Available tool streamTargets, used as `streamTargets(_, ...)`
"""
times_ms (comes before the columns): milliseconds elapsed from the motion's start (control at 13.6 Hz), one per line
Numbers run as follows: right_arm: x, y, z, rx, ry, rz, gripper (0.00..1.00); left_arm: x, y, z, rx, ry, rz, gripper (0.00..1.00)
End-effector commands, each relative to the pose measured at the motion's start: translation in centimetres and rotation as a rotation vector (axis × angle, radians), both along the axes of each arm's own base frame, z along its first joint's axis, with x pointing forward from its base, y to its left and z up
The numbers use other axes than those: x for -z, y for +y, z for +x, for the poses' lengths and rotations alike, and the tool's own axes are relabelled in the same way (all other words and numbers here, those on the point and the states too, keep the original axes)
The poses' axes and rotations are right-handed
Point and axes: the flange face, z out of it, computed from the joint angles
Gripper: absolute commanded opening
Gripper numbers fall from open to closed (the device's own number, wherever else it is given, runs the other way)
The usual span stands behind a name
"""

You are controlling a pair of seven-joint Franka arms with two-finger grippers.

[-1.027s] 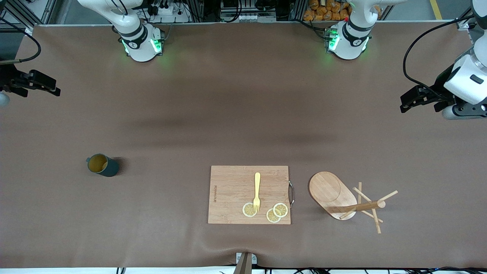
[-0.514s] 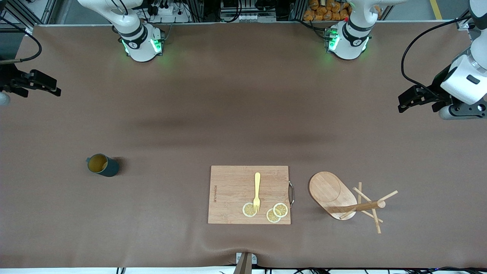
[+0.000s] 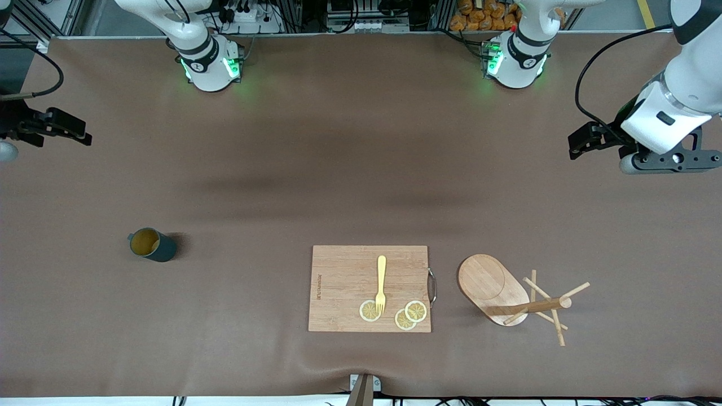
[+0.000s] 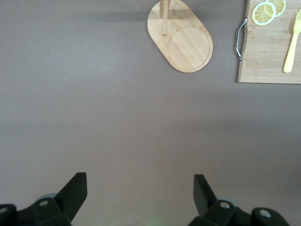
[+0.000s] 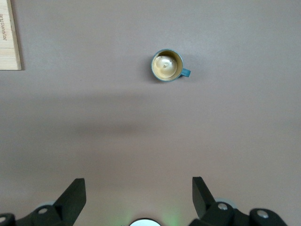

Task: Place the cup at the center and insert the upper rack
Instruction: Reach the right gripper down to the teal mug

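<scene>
Front view: the cup stands upright at the frame's lower left, toward the right arm's end of the table, well apart from the right gripper, which hangs over bare table covering at the upper left edge with its fingers spread and empty. The upper rack stands upright at lower right, oval base flat on the table, post and pegs above it. The left gripper hangs over the table at upper right, well clear of the rack, fingers apart, nothing held. A cutting board lies at lower centre beside the rack; on it rest a yellow fork and three lemon slices.

Left wrist view: both fingertips stand wide apart at the frame's foot. The rack's base sits at top centre; the board's handled end shows at upper right.

Right wrist view: fingertips are spread. The cup appears above centre, its tan inside empty, handle pointing to frame right.
</scene>
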Motion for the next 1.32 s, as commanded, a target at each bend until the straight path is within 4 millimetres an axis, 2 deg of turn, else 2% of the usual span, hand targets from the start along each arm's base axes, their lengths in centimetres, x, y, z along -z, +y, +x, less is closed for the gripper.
streamTargets(0, 2.4, 0.4, 2.0, 0.003, 0.004, -0.014, 1.0, -0.1, 0.8, 0.1, -0.021, 0.007, 0.019, 1.0)
streamTargets(220, 5.3, 1.3, 4.1, -0.017, 0.002, -0.017, 1.0, -0.2, 1.1, 0.3, -0.029, -0.001, 0.013, 1.0)
streamTargets(367, 8.8, 1.2, 6.1, -0.019, 0.004, -0.023, 1.0, -0.3, 0.9, 0.4, -0.026, -0.01, 0.01, 1.0)
streamTargets(660, 15.0, 0.6, 8.4, -0.01, 0.013, -0.03, 1.0, -0.3, 0.9, 0.4, -0.026, -0.01, 0.013, 1.0)
streamTargets(807, 19.5, 0.1, 9.0, -0.004, 0.003, -0.035, 1.0, -0.3, 0.9, 0.4, -0.026, -0.012, 0.013, 1.0)
streamTargets(954, 24.1, -0.4, 8.8, 0.003, -0.002, -0.036, 1.0, -0.3, 1.0, 0.4, -0.027, -0.012, 0.013, 1.0)
streamTargets(1027, 25.8, -0.4, 8.6, 0.003, 0.001, -0.037, 1.0, -0.3, 1.1, 0.4, -0.029, -0.012, 0.013, 1.0)
streamTargets(1247, 29.2, -0.2, 9.2, -0.003, 0.0, -0.042, 1.0, -0.3, 1.0, 0.4, -0.029, -0.012, 0.011, 1.0)
